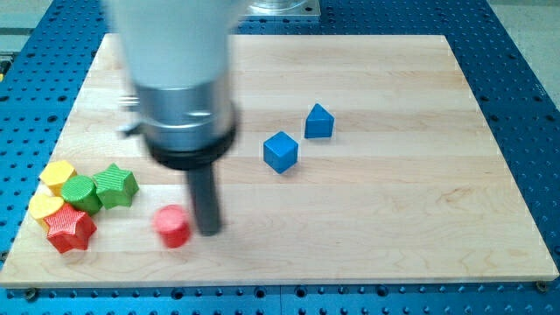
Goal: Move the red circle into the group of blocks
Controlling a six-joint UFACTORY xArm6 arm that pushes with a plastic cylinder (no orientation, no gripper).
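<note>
Camera view, only one. Wooden surface on blue perforated bench. Big blurred arm body up at view's top left, dark rod coming down from it. No gripper on this rig, so nothing open, nothing closed, nothing held; just my tip resting on the board.

Red circle low on the board, left of centre, just beside my tip on its left side. Contact or tiny gap: cannot tell, blur.

Group of blocks at view's far left: yellow block on top, green block and green star next to it, second yellow block below, red star at bottom. Red circle near red star but clearly apart, bare wood between.

Blue cube and another blue block right of centre, well apart from everything, not involved.

Risks, judged: tip sits right of circle, so leftward push looks correct. Off-centre contact likely sends round block rolling off the rod sideways, toward view's bottom edge. Pushing too hard likely knocks red star and scatters the cluster. Board edge near, little margin below.
</note>
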